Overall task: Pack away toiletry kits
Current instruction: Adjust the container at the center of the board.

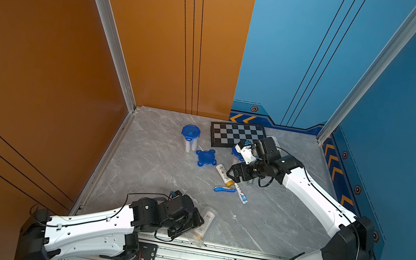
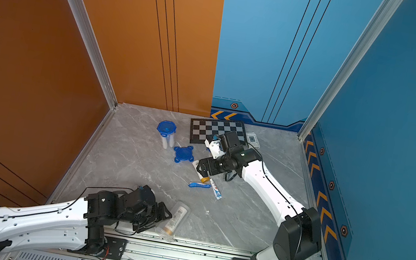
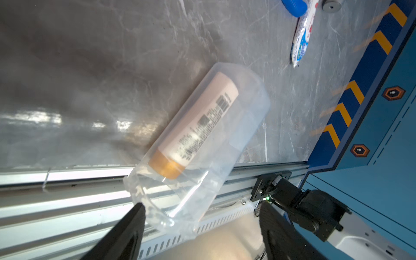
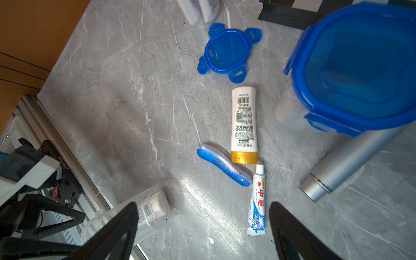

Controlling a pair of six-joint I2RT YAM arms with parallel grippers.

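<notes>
Left jaws wide, straddling open mouth of clear cup (image 3: 245, 117); no clamp visible. Cup lies on side at 6 o'clock edge of counter (image 1: 155, 162), white bottle (image 3: 198, 126) inside, orange cap toward mouth. Right jaws wide, empty, above counter centre. Below them, close together: loose bottle (image 4: 244, 121), toothbrush (image 4: 222, 165), toothpaste tube (image 4: 257, 202). Loose lid (image 4: 228, 51) at 11 o'clock of these. Lidded cup (image 1: 190, 136) farther out at 11. Second lidded cup (image 4: 360, 67) at 12.

Right gripper (image 4: 203, 225), jaws apart. From it: lid (image 4: 228, 51) at twelve o'clock, toothbrush (image 4: 222, 165) and bottle (image 4: 244, 121) at one, tube (image 4: 257, 200) and microphone (image 4: 346, 162) at two, lidded cup (image 4: 360, 67) farther off between one and two, lying cup (image 4: 155, 209) at nine.
</notes>
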